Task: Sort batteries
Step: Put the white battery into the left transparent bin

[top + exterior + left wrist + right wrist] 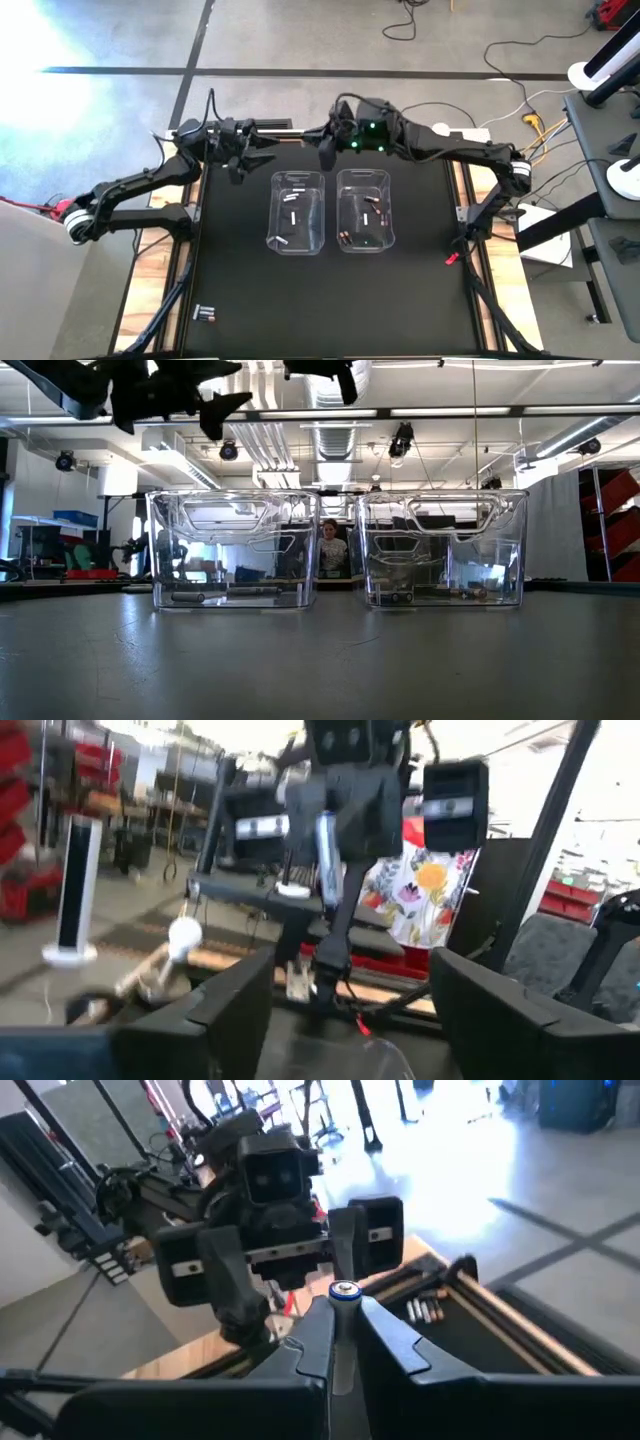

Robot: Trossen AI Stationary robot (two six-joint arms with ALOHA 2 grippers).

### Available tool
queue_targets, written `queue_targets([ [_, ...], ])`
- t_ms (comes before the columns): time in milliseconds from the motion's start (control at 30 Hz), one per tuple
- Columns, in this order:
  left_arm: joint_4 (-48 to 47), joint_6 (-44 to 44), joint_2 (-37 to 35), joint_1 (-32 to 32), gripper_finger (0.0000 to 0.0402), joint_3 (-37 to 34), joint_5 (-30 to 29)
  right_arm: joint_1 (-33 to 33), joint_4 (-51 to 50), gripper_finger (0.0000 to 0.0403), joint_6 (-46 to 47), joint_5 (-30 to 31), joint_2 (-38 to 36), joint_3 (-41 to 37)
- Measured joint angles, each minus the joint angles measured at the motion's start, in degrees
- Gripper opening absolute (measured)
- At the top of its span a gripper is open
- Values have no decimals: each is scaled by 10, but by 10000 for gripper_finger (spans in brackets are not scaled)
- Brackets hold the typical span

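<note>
Overhead, two clear bins sit side by side at the middle of the black table (240, 300). White batteries (292, 210) lie in the left bin (297, 212); dark, copper-ended batteries (370, 212) lie in the right bin (365, 209). A few more loose batteries (205, 315) rest near the table's 7 o'clock corner, well apart from the bins. At about 11 o'clock of the left bin the left gripper (243, 160) hangs above the table, its fingers (240, 1010) spread wide with nothing between them. At 12 o'clock, between the two bins' far ends, the right gripper (326, 152) is raised, pinching an upright battery (345, 1292) whose silver-blue end shows at its fingertips.
</note>
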Motion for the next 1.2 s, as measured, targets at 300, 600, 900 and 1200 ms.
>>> queue_targets([
  [300, -43, 19, 40, 0, 220, 65, 2, 13, 81, 22, -4, 10, 36, 0],
  [600, -78, 5, 91, 0, 180, 122, 50, 13, 88, 22, -8, 17, 39, 0],
  [900, -87, -15, 159, 0, 175, 168, 113, 13, 91, 22, -4, 30, 53, 0],
  [1200, -84, -10, 150, 0, 103, 162, 118, 13, 92, 22, -1, 32, 53, 0],
])
